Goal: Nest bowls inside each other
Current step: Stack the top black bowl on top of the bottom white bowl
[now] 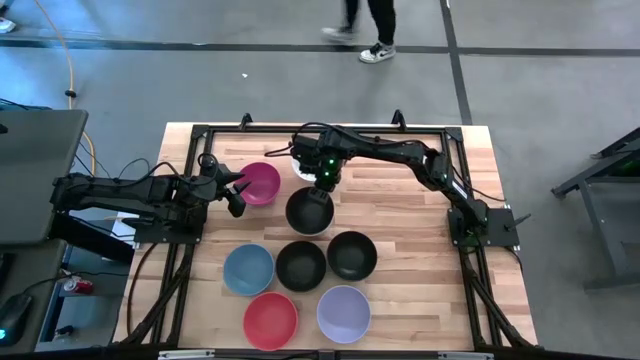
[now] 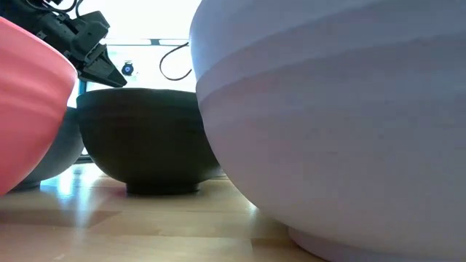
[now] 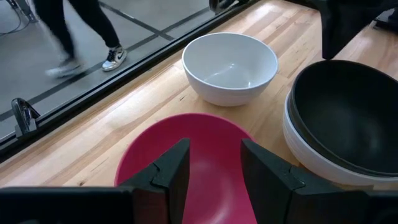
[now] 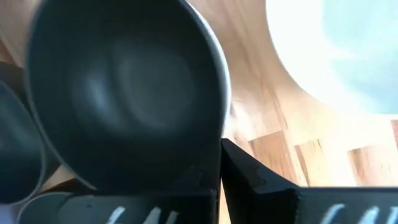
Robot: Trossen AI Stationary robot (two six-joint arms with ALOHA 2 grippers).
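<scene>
Right gripper (image 1: pixel 322 186), clenched on the black bowl's (image 1: pixel 309 211) far rim, holds it above the white bowl (image 3: pixel 298 152); left gripper (image 1: pixel 236 190) released, hovering above the magenta bowl's (image 1: pixel 262 182) rim

A light wooden bench (image 1: pixel 400 200) edged by a black metal frame (image 1: pixel 455 135) is seen on a grey floor crossed by dark lines. A person's legs in dark trousers and black-and-white sneakers (image 1: pixel 377 51) are shown beyond it. A yellow cable (image 1: pixel 70 60) is laid along the floor to one side.

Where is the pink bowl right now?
In the high view the magenta bowl sits at the table's far left, just before the left hand, beside the black-in-white stack.
</scene>
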